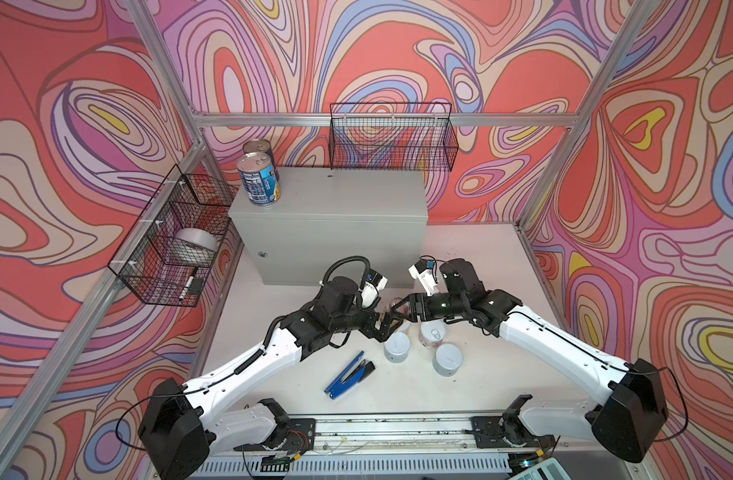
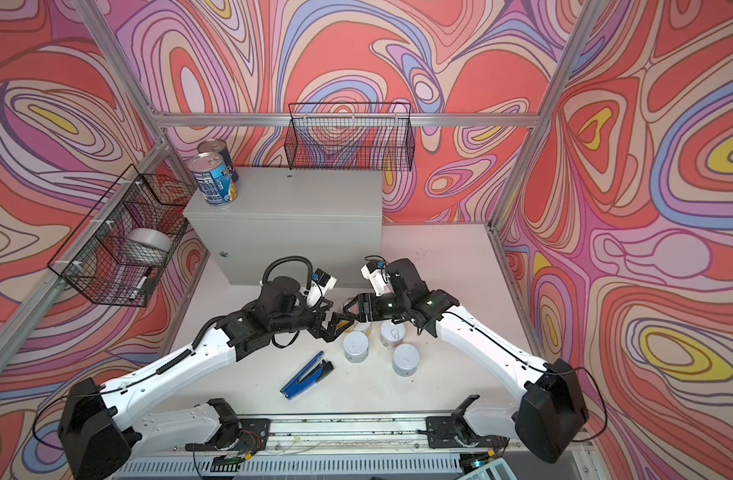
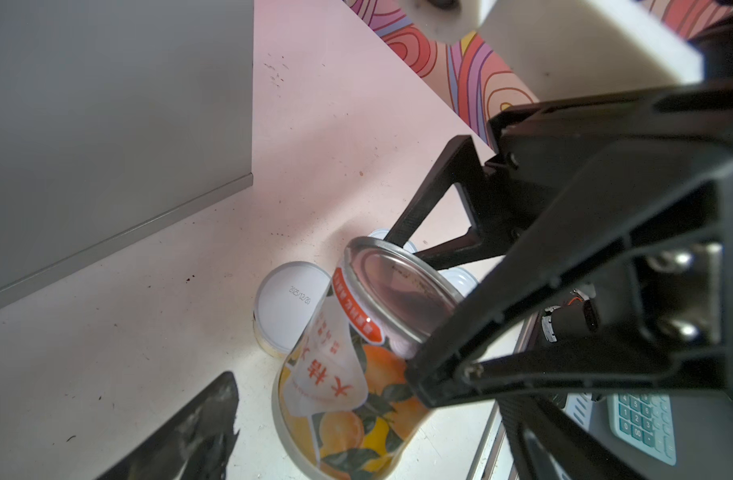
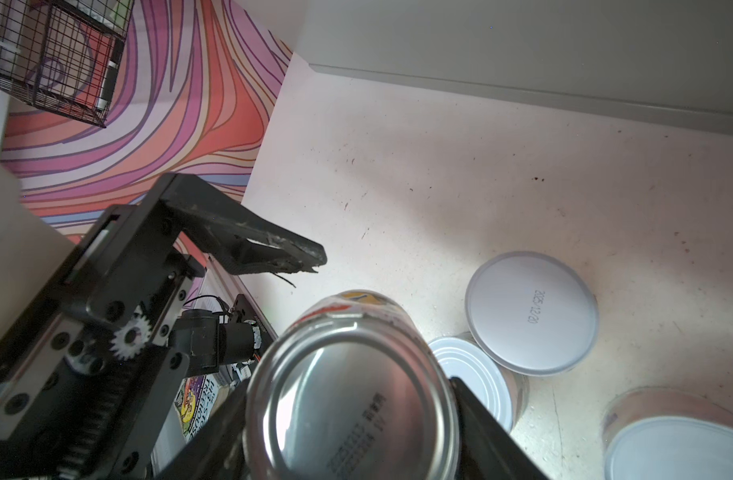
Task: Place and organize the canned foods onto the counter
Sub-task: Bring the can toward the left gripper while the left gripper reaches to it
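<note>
My right gripper (image 4: pixel 352 415) is shut on the small yellow-orange can (image 3: pixel 356 374), held tilted above the table; its silver end (image 4: pixel 352 399) faces the right wrist camera. My left gripper (image 1: pixel 387 325) is open right beside that can, with one of its fingers (image 3: pixel 198 432) apart from the label. Both grippers meet in front of the grey counter (image 1: pixel 335 195). Two tall blue-labelled cans (image 1: pixel 259 180) (image 1: pixel 257 148) stand on its back left corner. Several short white-lidded cans (image 1: pixel 397 347) (image 1: pixel 432 334) (image 1: pixel 448 359) stand on the table below the grippers.
A blue stapler (image 1: pixel 350 376) lies on the table near the left arm. One black wire basket (image 1: pixel 173 237) on the left wall holds a silver tape roll (image 1: pixel 192 247). Another wire basket (image 1: pixel 392 137) hangs behind the counter. A calculator (image 1: pixel 535 471) sits at the front edge.
</note>
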`<state>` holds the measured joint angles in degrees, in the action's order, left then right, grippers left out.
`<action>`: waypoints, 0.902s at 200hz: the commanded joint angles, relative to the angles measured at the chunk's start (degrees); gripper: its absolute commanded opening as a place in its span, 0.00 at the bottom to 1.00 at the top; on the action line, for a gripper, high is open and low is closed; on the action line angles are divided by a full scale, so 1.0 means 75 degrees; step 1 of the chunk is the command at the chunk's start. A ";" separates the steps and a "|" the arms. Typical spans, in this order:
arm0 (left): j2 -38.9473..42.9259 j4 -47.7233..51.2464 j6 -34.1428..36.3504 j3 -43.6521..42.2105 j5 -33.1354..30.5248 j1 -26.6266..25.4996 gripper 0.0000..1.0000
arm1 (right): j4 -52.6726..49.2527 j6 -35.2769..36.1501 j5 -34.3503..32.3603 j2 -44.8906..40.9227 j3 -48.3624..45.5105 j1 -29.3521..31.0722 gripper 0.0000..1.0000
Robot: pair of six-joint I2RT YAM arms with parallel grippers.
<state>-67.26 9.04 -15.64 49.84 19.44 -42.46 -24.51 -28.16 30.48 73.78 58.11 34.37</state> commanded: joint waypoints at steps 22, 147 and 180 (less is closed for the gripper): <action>0.0033 -0.0432 0.0226 0.0003 0.0273 -0.0046 1.00 | 0.0435 0.0087 0.0918 0.0029 0.0220 -0.0220 0.61; -0.0277 -0.0728 0.1123 -0.0306 0.0519 -0.0046 1.00 | 0.0410 0.0105 0.1491 0.0060 0.0283 -0.0561 0.60; -0.0370 -0.0784 0.1378 -0.0316 0.0147 -0.0046 1.00 | 0.0374 0.0089 0.1628 0.0052 0.0280 -0.0610 0.60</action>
<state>-69.41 4.91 -8.16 48.21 22.00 -42.46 -23.90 -28.10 39.94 74.96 58.17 30.28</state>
